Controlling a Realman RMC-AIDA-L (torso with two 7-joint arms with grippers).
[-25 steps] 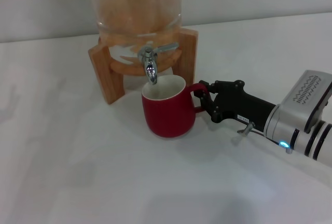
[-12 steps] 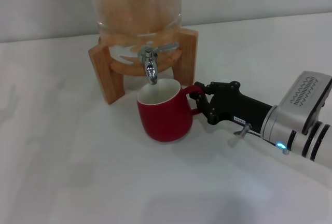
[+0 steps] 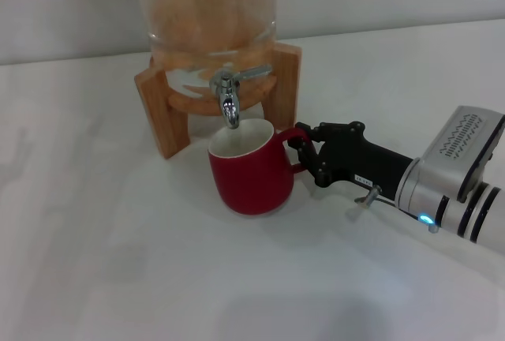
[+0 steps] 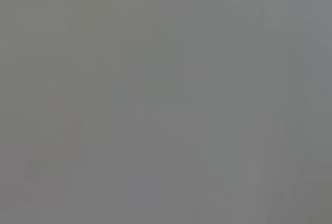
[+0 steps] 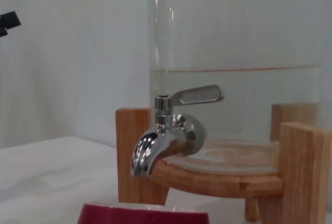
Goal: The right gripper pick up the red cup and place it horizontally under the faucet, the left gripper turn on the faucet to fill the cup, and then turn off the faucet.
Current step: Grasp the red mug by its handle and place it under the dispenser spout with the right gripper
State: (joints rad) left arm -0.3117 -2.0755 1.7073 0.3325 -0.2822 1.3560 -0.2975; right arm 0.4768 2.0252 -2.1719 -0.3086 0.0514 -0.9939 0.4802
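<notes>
Under the faucet (image 3: pixel 229 104), on the white bench (image 3: pixel 118 262): red cup (image 3: pixel 251 169) upright, handle clenched by the right gripper (image 3: pixel 303 154). Left gripper unseen.

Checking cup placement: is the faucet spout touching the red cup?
Apart. The right wrist view shows the faucet spout ending above the red cup rim, a gap between.

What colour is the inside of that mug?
White inside the red cup, dark red outside; the head view shows it best.
</notes>
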